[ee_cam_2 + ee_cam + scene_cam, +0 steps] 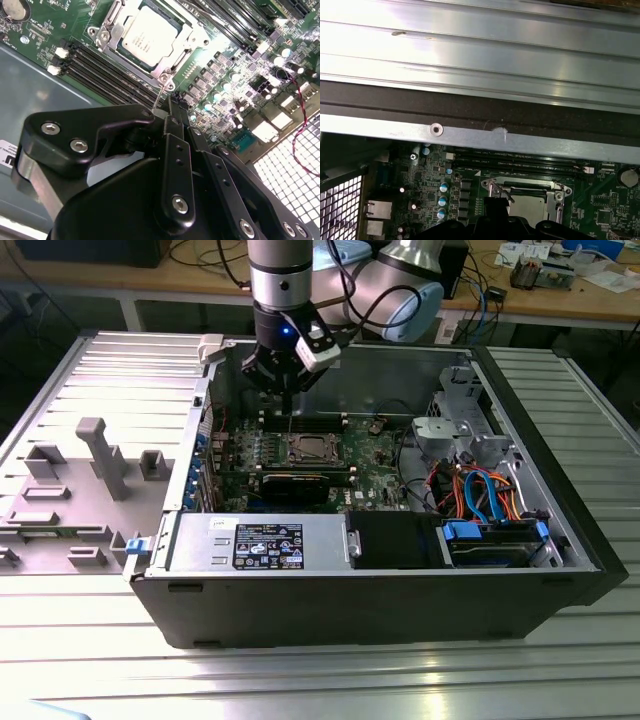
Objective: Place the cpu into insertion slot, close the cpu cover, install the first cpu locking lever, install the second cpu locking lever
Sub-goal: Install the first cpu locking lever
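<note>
On the exterior view's left I saw a pale grey plastic fixture (100, 455) resting on the ribbed metal table (320, 680). Inside the open black computer case (380, 600), the black gripper (288, 400) (169, 106) hung near the far side of the square metal-rimmed insertion slot (312, 461), its tips pressed together. The small square silver-grey cpu (149, 36) sat in that slot, with the thin silvery frame-shaped cpu cover (114, 31) down around it. A thin wire lever (158, 95) reached the tips. Blue and orange cables (490, 495) lay rightward.

In the first wrist view the pincer (495, 210), cut off by the picture's edge, hides part of the cpu (527, 207)
</note>
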